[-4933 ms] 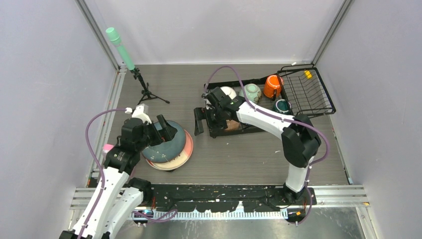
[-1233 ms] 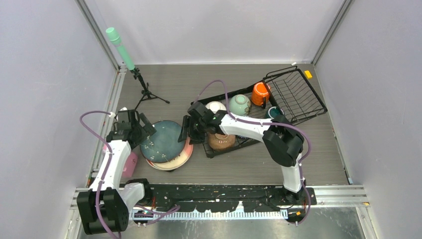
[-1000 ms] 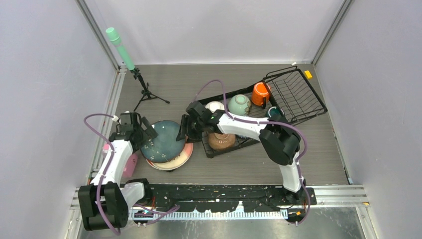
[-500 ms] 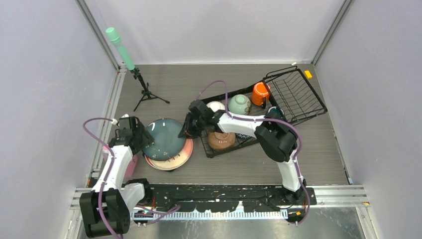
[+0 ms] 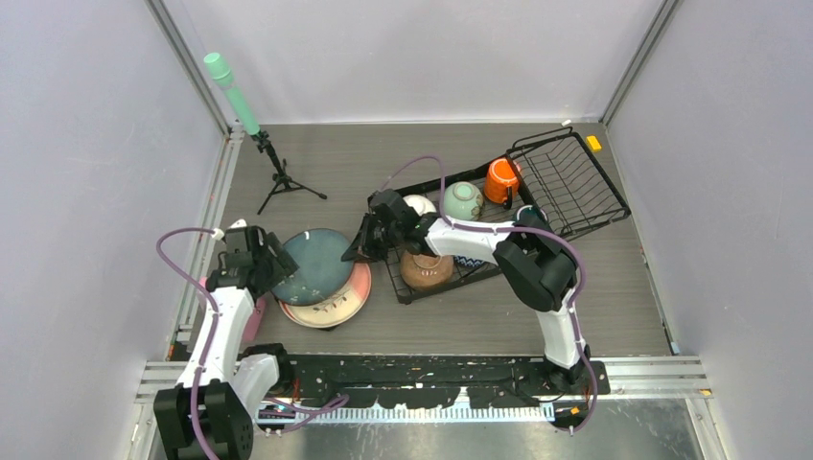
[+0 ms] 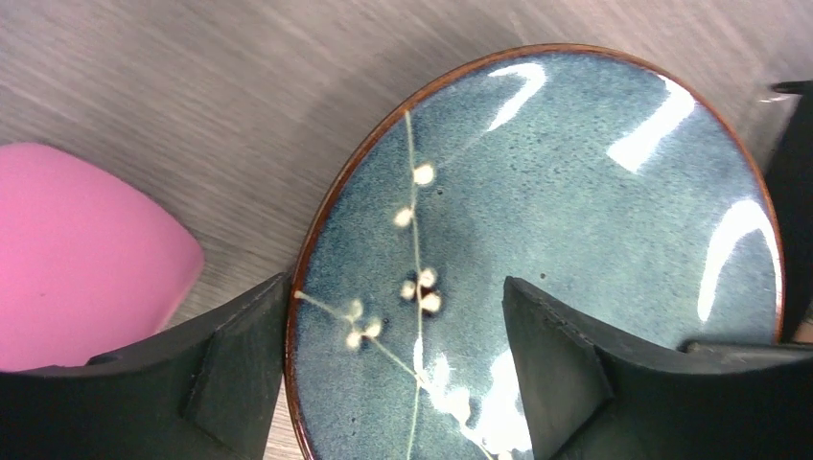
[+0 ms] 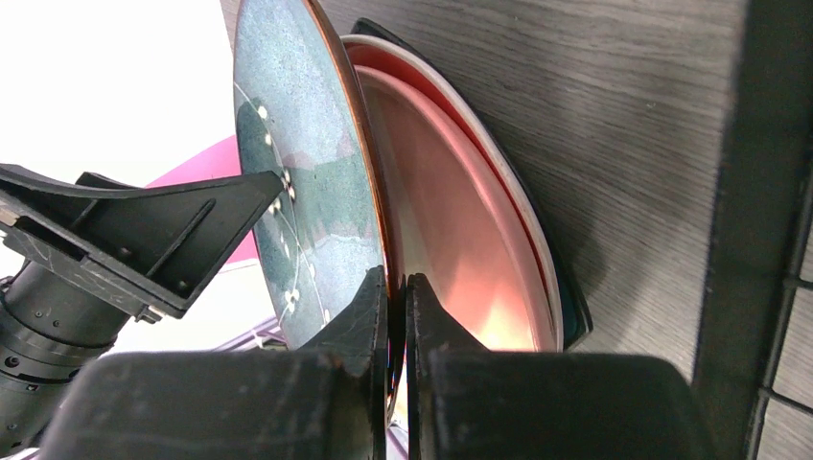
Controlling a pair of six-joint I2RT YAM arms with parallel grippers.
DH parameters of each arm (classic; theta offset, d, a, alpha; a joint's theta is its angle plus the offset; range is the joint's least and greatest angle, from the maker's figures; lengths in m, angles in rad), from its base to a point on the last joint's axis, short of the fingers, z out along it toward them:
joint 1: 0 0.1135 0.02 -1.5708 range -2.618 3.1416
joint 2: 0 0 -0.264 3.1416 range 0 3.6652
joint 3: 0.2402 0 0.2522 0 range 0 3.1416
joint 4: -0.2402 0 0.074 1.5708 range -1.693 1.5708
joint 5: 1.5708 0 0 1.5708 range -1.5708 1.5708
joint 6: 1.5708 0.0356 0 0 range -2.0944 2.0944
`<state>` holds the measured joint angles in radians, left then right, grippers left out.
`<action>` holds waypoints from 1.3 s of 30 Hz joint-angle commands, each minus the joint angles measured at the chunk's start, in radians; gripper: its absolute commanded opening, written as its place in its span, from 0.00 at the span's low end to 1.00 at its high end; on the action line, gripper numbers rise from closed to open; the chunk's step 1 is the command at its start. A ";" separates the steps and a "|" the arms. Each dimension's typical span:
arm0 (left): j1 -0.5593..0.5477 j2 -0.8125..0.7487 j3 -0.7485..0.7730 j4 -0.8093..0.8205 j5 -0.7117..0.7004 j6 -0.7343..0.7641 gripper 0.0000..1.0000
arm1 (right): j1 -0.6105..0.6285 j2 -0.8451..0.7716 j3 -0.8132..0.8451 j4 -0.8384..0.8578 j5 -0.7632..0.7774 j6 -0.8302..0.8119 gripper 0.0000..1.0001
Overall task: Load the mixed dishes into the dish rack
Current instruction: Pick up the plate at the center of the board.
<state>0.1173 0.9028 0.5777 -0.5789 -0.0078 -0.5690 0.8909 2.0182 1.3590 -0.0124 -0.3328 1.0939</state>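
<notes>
The dark teal speckled plate (image 5: 314, 264) is tipped up on edge off the pink plate (image 5: 336, 305) beneath it. My right gripper (image 5: 362, 247) is shut on the teal plate's right rim; in the right wrist view its gripper (image 7: 395, 283) pinches the brown-edged plate (image 7: 297, 144) in front of the pink plate (image 7: 451, 240). My left gripper (image 5: 272, 264) stands open at the plate's left edge. In the left wrist view that gripper (image 6: 393, 316) has one finger outside the rim and one over the plate's face (image 6: 575, 211). The dish rack (image 5: 399, 287) holds a brown bowl (image 5: 426, 270), white bowl (image 5: 415, 204), mint-green bowl (image 5: 462, 200) and orange mug (image 5: 500, 179).
A small pink cup (image 5: 255, 316) lies just left of the plates, close to the left arm. A mint-green cylinder on a black tripod (image 5: 273, 172) stands at the back left. The rack's slotted basket (image 5: 575, 187) sits at the far right, with a dark teal mug (image 5: 523, 213) beside it.
My right gripper has closed onto the teal plate's right rim, and the plate has tipped up off the pink plate. The left gripper has shifted slightly toward the near edge.
</notes>
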 commanded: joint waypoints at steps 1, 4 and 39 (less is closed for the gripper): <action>-0.013 -0.039 0.106 0.041 0.128 -0.016 0.82 | -0.007 -0.125 -0.006 0.150 -0.060 0.028 0.00; -0.014 -0.044 0.130 0.028 0.142 -0.004 0.88 | -0.020 -0.169 -0.021 0.141 -0.053 0.025 0.00; -0.015 0.136 0.131 0.595 0.826 -0.401 0.59 | -0.222 -0.632 -0.390 0.344 -0.095 0.079 0.00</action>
<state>0.1066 1.0183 0.7223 -0.1699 0.7170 -0.8677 0.6670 1.4952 0.9745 0.0681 -0.3485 1.1313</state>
